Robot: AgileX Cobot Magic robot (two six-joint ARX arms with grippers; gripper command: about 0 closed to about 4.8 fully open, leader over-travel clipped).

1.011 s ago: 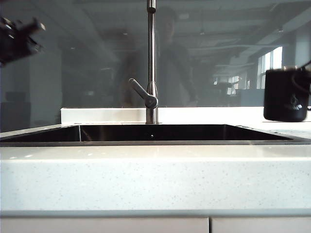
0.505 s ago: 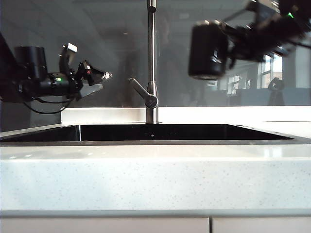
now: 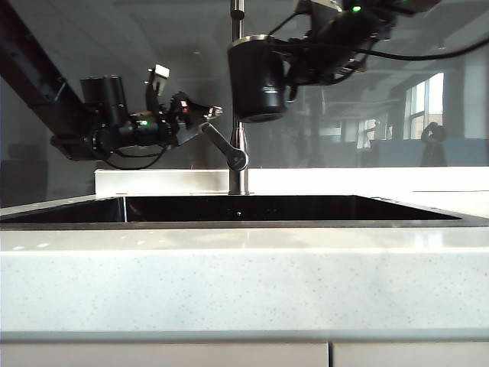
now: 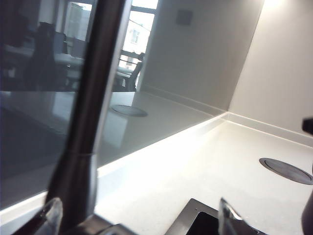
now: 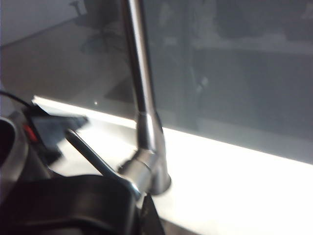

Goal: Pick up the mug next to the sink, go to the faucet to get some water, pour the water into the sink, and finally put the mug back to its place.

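**Mug at the spout, left claw at the lever**

On the left we have swung our left gripper (image 3: 208, 115) in from the edge of the scene; its fingers, shut a few seconds ago, now stand spread wide on either side of the slanted steel lever handle (image 3: 223, 145), not yet pressing it; between them in the left wrist view that lever (image 4: 80, 161) rises close. In the middle stands the tall thin stainless-steel pipe faucet (image 3: 238, 99); just in front of it hangs the matte black steel-rimmed mug (image 3: 257, 78), lifted from the counter at right and held high over the wide dark recessed sink (image 3: 244, 208); our right gripper (image 3: 294, 65) is pinching it from the right. So carrying is done, we judge; opening the tap comes next.
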